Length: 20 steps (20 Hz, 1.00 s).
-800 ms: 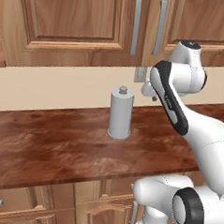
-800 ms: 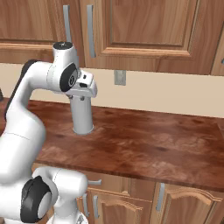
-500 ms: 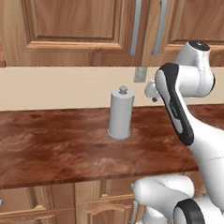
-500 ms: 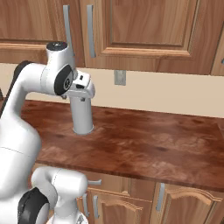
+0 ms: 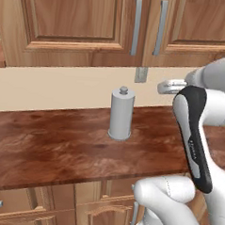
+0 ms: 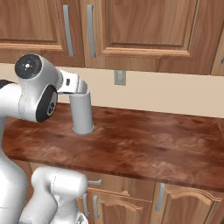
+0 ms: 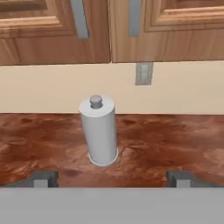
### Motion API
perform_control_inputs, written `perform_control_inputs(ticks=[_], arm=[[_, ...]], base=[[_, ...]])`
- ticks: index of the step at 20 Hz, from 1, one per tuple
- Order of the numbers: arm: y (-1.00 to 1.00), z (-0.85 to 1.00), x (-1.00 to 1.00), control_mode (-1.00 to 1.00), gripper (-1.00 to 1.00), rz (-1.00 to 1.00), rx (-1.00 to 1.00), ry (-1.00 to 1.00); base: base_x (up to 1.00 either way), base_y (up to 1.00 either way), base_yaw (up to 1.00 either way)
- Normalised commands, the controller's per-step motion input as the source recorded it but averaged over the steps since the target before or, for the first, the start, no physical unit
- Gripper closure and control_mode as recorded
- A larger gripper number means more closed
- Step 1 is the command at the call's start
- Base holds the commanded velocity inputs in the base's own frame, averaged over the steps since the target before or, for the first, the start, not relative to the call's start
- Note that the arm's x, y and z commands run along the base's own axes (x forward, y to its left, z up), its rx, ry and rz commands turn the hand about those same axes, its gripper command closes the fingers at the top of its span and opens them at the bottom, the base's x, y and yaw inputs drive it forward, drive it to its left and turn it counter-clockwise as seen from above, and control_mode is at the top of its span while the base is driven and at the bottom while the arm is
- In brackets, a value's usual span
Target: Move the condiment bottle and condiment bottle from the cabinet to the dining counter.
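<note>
The cabinet [image 5: 72,27] hangs on the wall above the worktop with both framed doors shut, its two silver bar handles [image 5: 136,26] side by side at the middle. Behind those doors the condiment bottle is hidden. The dining counter is out of view. In the hand view my gripper [image 7: 111,178] is open, its two dark fingertips [image 7: 43,178] far apart with nothing between them, and it points at the wall below the cabinet [image 7: 52,30]. It hovers short of the worktop's front edge, well below the handles.
A tall grey cylinder holder [image 5: 121,114] stands on the reddish-brown wall-side worktop [image 5: 51,148], straight ahead of the hand [image 7: 99,131]. A wall outlet [image 5: 141,74] sits behind it. Drawer cabinets [image 6: 175,201] run below the worktop. My white arm [image 5: 193,129] fills the right side.
The arm has drawn back and lower, sliding toward the right edge of the left base view and the left edge of the right base view. The cylinder and doors have not moved.
</note>
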Motion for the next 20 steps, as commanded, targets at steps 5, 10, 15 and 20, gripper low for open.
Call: perform_control_inputs(ticks=[5,10,15,20], arm=[[0.00,0.62,-0.15,-1.00,-1.00,0.00,0.04,-0.51],[0.00,0.55,-0.03,-1.00,-1.00,0.00,0.03,-0.41],[0.00,0.36,0.00,-1.00,-1.00,0.00,0.00,-0.24],[0.00,0.23,0.16,-1.00,-1.00,-0.04,0.00,-0.13]], base=[[0.00,0.00,0.00],[0.00,0.00,0.00],[0.00,0.00,0.00],[0.00,0.00,0.00]])
